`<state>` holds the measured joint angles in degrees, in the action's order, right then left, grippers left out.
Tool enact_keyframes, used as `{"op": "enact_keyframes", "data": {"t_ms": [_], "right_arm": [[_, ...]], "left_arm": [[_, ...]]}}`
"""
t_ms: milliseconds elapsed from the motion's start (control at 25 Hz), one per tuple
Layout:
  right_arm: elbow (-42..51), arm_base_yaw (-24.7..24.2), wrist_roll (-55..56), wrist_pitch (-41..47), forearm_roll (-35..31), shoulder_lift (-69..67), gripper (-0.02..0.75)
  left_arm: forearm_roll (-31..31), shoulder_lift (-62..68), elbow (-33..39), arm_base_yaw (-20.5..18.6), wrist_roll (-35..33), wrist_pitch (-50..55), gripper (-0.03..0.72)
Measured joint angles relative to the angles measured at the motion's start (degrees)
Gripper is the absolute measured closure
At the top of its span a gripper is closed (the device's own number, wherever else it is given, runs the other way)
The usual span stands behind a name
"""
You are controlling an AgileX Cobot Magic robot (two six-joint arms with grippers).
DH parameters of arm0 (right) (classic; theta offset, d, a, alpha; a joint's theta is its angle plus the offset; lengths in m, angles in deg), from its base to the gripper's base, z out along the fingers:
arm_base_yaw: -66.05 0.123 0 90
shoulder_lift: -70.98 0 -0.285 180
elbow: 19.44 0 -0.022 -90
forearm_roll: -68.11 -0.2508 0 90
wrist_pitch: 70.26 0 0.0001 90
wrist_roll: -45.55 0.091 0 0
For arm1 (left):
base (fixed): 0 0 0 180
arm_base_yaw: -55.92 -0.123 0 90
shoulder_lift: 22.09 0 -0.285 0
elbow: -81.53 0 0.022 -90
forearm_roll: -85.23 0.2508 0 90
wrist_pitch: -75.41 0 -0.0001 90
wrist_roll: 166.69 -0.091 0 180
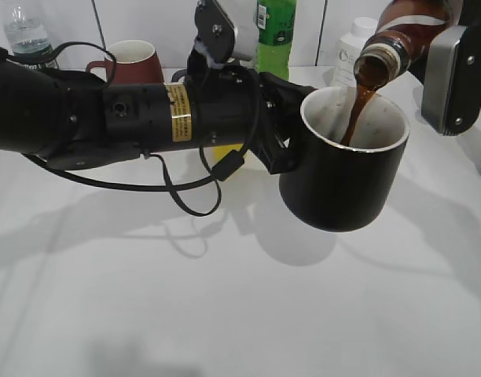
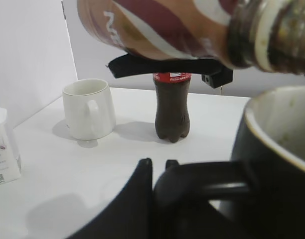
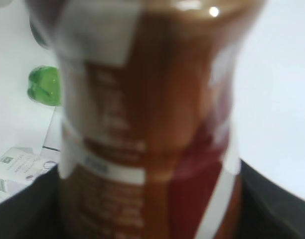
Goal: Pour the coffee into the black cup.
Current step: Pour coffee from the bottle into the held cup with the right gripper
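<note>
A white counter (image 1: 225, 314) seen from chest height. The left gripper (image 1: 276, 129) reaches in from the left, its black fingers (image 2: 137, 194) clenched on the loop handle of the black cup (image 1: 346, 177), holding the cup in the air above the counter. From the upper right, the right gripper (image 1: 453, 75) grasps the coffee bottle (image 1: 398, 39) around its labelled body and tips it neck-down over the cup. A thin brown stream of coffee (image 1: 357, 110) falls past the white inner wall.

The glossy ceramic cup looks heavy, hard and slippery, and it gets heavier as it fills, so the handle is probably the surest hold. The thin plastic bottle would likely dent if squeezed; its narrow waist suits gripping.

A maroon mug (image 1: 134, 63) and green bottle (image 1: 276, 35) stand behind.
</note>
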<state>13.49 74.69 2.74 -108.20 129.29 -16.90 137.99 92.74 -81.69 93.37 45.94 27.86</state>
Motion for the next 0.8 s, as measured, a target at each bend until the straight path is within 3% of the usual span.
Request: {"op": "enact_keyframes", "data": {"t_ms": [800], "right_arm": [[0.0,0.0,-5.18,-0.1,0.0,0.11,0.211]], "left_arm": [[0.21,0.0,0.0,0.0,0.0,0.32,0.648]]}}
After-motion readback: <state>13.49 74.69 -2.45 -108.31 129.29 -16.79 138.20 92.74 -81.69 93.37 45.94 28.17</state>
